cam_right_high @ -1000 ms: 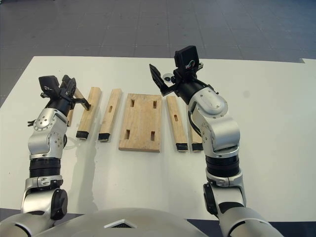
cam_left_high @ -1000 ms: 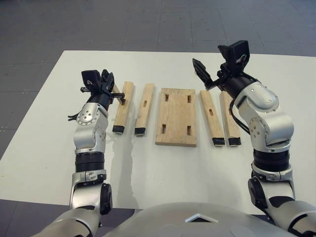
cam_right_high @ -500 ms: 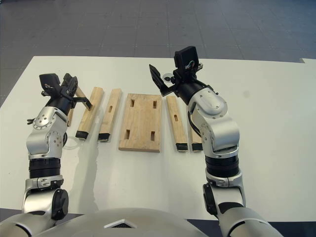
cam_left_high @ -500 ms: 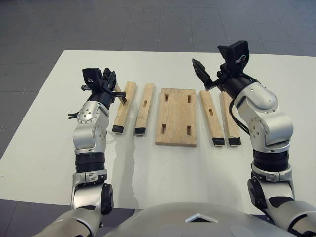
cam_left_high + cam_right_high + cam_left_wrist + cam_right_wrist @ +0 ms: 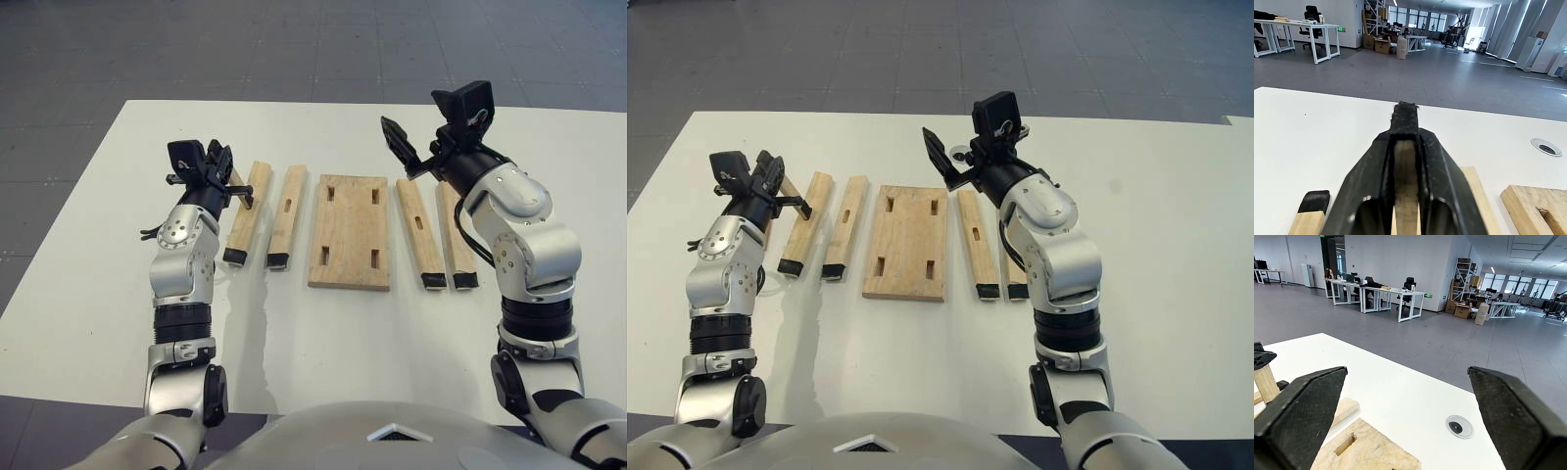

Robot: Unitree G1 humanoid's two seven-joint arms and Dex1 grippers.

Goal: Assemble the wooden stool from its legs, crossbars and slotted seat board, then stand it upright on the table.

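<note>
I see the white desk [image 5: 98,274] carrying the slotted seat board [image 5: 350,230] flat at its middle, with the left legs [image 5: 245,211] and the right legs [image 5: 419,230] lying flat on either side of it. My right claw [image 5: 434,122] hangs released above the right legs' far ends. My left claw [image 5: 233,188] is clenched on a thin crossbar [image 5: 1404,166] just beside the outermost left leg. A round cable port [image 5: 1460,426] sits in the desk farther off.

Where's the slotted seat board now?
In the head views, the seat board lies flat in the middle of the table, between the left legs and the right legs.
</note>
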